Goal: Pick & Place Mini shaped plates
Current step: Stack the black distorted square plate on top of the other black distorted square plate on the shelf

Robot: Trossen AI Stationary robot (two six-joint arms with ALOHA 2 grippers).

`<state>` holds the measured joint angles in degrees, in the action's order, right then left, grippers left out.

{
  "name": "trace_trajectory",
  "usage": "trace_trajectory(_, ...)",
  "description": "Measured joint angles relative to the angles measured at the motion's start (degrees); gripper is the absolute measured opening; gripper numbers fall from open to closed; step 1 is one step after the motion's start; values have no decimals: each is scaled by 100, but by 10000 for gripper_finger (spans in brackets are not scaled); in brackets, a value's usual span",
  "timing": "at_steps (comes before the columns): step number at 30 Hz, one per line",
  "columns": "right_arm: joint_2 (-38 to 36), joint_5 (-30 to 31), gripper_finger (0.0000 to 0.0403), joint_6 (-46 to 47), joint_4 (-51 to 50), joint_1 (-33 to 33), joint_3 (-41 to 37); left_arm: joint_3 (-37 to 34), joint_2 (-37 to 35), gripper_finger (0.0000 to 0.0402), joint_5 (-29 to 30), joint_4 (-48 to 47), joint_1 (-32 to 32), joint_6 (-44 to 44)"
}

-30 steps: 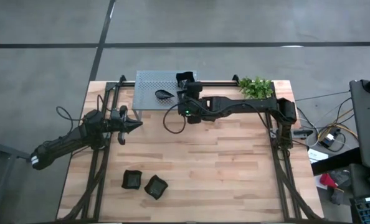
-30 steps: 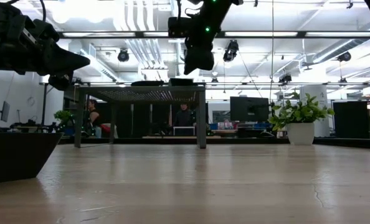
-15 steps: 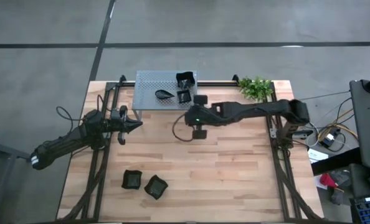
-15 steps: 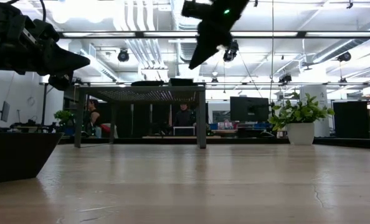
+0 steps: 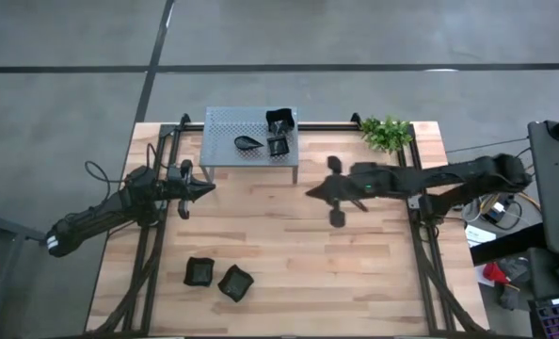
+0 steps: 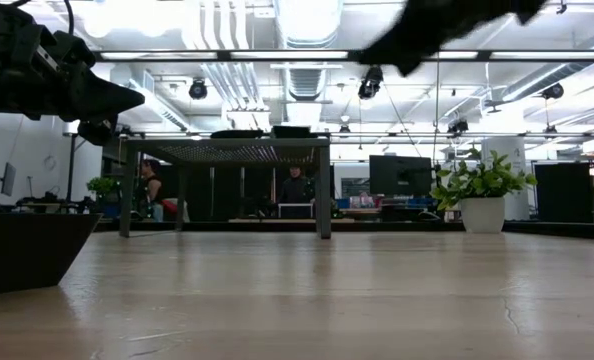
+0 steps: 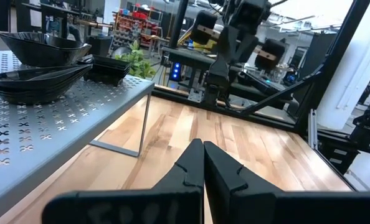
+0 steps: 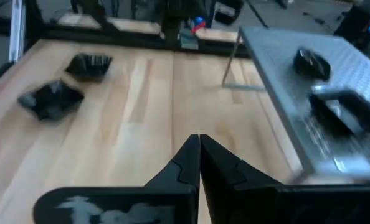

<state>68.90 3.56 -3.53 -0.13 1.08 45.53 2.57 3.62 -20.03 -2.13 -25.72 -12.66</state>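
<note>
Wood planks fill the tabletop (image 5: pixel 289 245), with a grey shelf (image 5: pixel 225 143) at the far edge and a plant (image 5: pixel 387 132) beside it. Three plates sit on the shelf: a leaf plate (image 5: pixel 247 143), a flat square (image 5: pixel 278 146) and a wavy square (image 5: pixel 280 120). Two more wavy plates (image 5: pixel 217 277) lie near the front left, just beside each other.

My right gripper (image 5: pixel 314 191) hangs over mid-table, clear of the shelf, fingers pinched together on nothing. My left gripper (image 5: pixel 207 188) waits just left of the shelf, also closed and empty.

I judge I'm between picks, with a drop on the shelf done. Next I need to draw the right arm back to the right side of the table, keeping the fingers shut.

Seen from above, the leaf plate's long axis runs left-right along the shelf, tip toward the flat square. The front pair are squarish with no clear long axis; the right one sits turned, a corner toward me.
</note>
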Motion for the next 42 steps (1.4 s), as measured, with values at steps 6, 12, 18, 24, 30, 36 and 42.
trace_trajectory(6,-1176,-435,8,351,-117,47,-988,-1,0,3,-1,0,-1,-1)
trace_trajectory(12,-2283,-850,8,667,-96,50,-1729,0,0,3,0,0,-1,1)
trace_trajectory(18,-3191,-877,8,664,-38,79,-2366,0,0,3,0,0,-1,0)
trace_trajectory(24,-4030,-1047,8,662,521,79,-3004,0,0,3,0,0,-1,0)
trace_trajectory(30,-4638,-1454,8,685,610,79,-3373,-2,0,3,0,0,1,1)
trace_trajectory(36,-4910,-1739,9,843,609,79,-3567,0,0,3,0,0,0,1)
trace_trajectory(42,-5265,-1760,9,760,808,79,-3776,-2,0,3,0,0,-1,0)
